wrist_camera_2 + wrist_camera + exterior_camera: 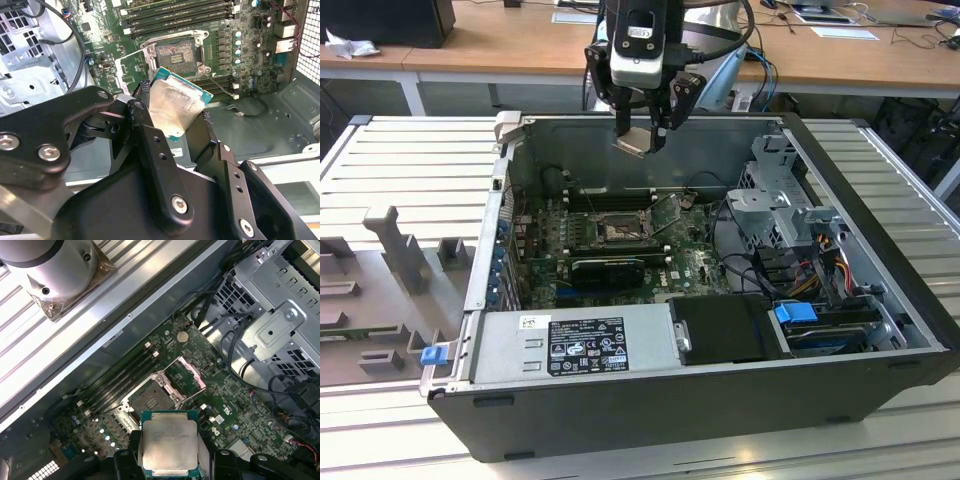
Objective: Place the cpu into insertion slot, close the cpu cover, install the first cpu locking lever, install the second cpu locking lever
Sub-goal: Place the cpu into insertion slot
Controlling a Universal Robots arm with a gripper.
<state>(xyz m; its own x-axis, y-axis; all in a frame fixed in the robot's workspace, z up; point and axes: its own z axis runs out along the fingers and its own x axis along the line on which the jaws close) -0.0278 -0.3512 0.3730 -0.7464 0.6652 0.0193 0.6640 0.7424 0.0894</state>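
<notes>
Hanging above the open computer case [880,250] in the exterior view, the pincer [642,135] pinches the cpu [632,143] between its two fingers. The chip is tilted, in the air over the case's far wall, well apart from the board below. The insertion slot [612,232] sits bare on the green motherboard [690,262]. The cpu cover [667,210] stands flipped up just beside the slot, toward the exterior view's right. A black graphics card [608,268] lies near the slot on the camera's side. A grey power supply [570,345] is at the case's near edge. The case lies on a slatted grey desk [410,150].

Second wrist view: black fingers [145,125] clamp opposite edges of the cpu [175,105], silvery face toward the camera and green rim showing. The insertion slot [175,51] is open and uncovered beyond it, not touching the chip. Long memory slots [175,15] run past the socket.

First wrist view: the cpu [169,445] is gripped by the pincer [169,460], metal face up. The insertion slot [150,397] is beyond the chip and still unfilled. The cpu cover [196,376] is hinged open beside the slot. Memory slots [125,377] are on the slot's other side. A metal drive cage [280,315] with black cables is farther off.
</notes>
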